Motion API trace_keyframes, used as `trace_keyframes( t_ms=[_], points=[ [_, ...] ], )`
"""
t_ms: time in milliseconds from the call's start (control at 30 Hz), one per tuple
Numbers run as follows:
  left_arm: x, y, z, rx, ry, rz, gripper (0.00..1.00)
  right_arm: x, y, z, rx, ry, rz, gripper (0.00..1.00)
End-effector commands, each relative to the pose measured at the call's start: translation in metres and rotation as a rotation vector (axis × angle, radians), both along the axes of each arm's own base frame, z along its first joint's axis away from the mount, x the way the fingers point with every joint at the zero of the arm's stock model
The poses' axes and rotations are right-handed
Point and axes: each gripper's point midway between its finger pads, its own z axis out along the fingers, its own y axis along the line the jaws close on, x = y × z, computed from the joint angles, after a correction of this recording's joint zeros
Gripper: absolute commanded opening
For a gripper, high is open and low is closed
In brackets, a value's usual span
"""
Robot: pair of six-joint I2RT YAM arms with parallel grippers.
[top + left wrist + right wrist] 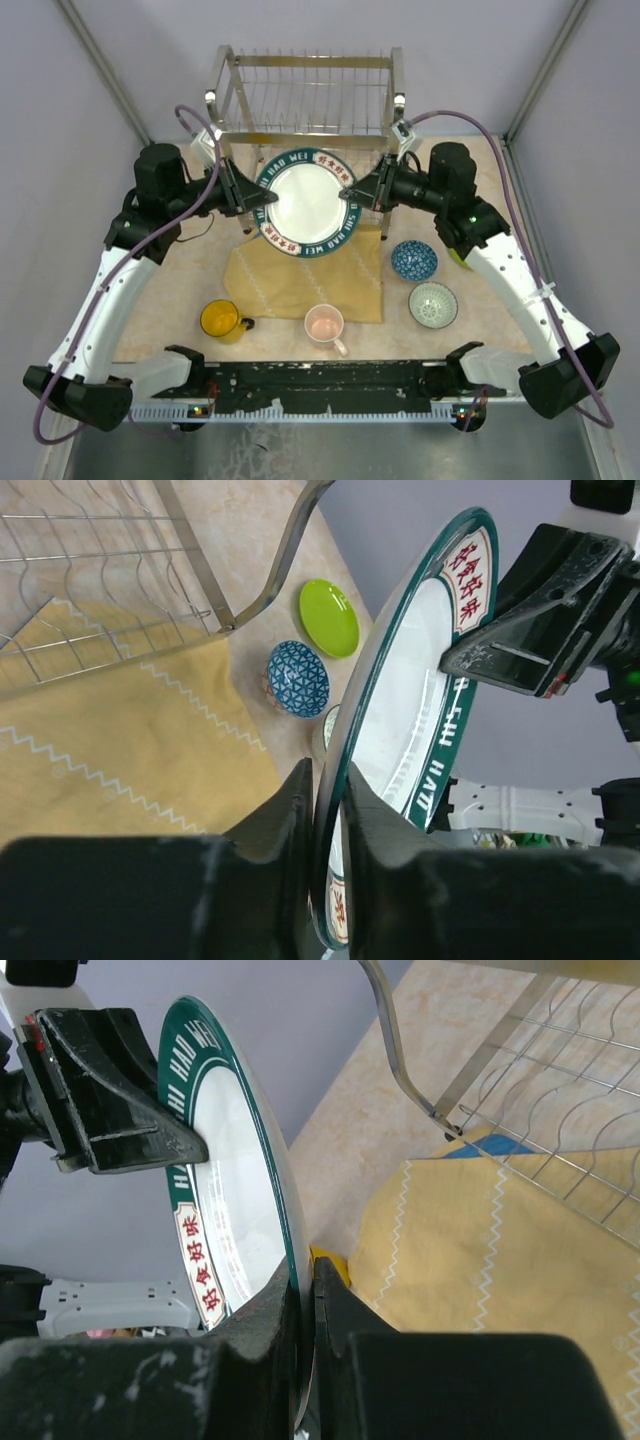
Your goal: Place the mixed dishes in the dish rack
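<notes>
Overhead view of a beige tabletop [170, 290] with two white robot arms reaching inward from the near edge. At the far edge stands a tall two-tier shiny steel wire dish rack [305, 133]. No dish shows on it, so loading appears to be at its first item.

Just in front of the rack lies a yellow patterned cloth [300, 280]. Above the cloth, near the rack's front, a white plate with a dark green lettered rim [305, 203] is lifted off the table, face toward the overhead camera. Both arms carry it. The left gripper [322, 810] is pinched onto the plate's left rim and the right gripper [303, 1300] onto its right rim.

Five dishes are left to load, all on the table:
- a small lime-green plate [329, 617]
- a blue patterned bowl [414, 260] beside it
- a grey-green bowl [433, 304]
- a yellow mug [220, 319]
- a pale pink mug [324, 324]
</notes>
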Motion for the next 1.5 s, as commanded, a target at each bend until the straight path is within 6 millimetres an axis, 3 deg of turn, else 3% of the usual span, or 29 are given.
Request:
trace_keyframes(
  t_ms=[0, 33, 100, 167, 233, 367, 467, 533, 633, 800, 933, 1067, 1267, 1467],
  points=[
    [-0.007, -0.004, 0.008, -0.026, -0.036, -0.032, 0.13, -0.001, 0.0, 0.06, 0.115, -0.148, 0.021, 0.0],
    [-0.007, -0.005, 0.009, -0.033, -0.032, -0.036, 0.03, 0.0, 0.0, 0.059, 0.114, -0.147, 0.019, 0.0],
    [-0.008, -0.005, 0.013, -0.049, -0.037, -0.035, 0.0, 0.001, -0.001, 0.058, 0.107, -0.146, 0.011, 0.02],
    [-0.008, -0.005, 0.025, -0.069, -0.064, -0.023, 0.0, 0.0, -0.003, 0.059, 0.097, -0.151, 0.001, 0.26],
    [-0.006, -0.002, 0.04, -0.078, -0.093, 0.0, 0.0, 0.0, -0.006, 0.059, 0.083, -0.158, -0.013, 0.44],
    [-0.005, 0.0, 0.085, -0.103, -0.164, 0.018, 0.0, 0.001, -0.013, 0.051, 0.041, -0.172, -0.041, 0.6],
    [0.0, 0.004, 0.114, -0.105, -0.225, 0.055, 0.0, 0.005, -0.026, 0.041, -0.018, -0.187, -0.103, 0.88],
    [0.005, 0.007, 0.126, -0.09, -0.252, 0.077, 0.0, 0.007, -0.041, 0.034, -0.081, -0.206, -0.178, 0.97],
    [0.015, 0.015, 0.14, -0.069, -0.298, 0.138, 0.0, 0.009, -0.065, 0.029, -0.168, -0.249, -0.288, 1.0],
    [0.041, 0.037, 0.163, -0.037, -0.394, 0.316, 0.0, 0.007, -0.094, 0.04, -0.217, -0.322, -0.416, 1.0],
    [0.065, 0.053, 0.176, 0.007, -0.458, 0.433, 0.0, 0.004, -0.098, 0.051, -0.21, -0.362, -0.434, 1.0],
    [0.089, 0.066, 0.191, 0.014, -0.522, 0.55, 0.0, 0.008, -0.102, 0.051, -0.232, -0.361, -0.457, 1.0],
    [0.13, 0.086, 0.194, 0.091, -0.582, 0.763, 0.0, 0.013, -0.112, 0.051, -0.268, -0.363, -0.507, 1.0],
    [0.156, 0.094, 0.205, 0.187, -0.643, 0.916, 0.0, 0.02, -0.116, 0.05, -0.294, -0.367, -0.535, 1.0]
  ],
)
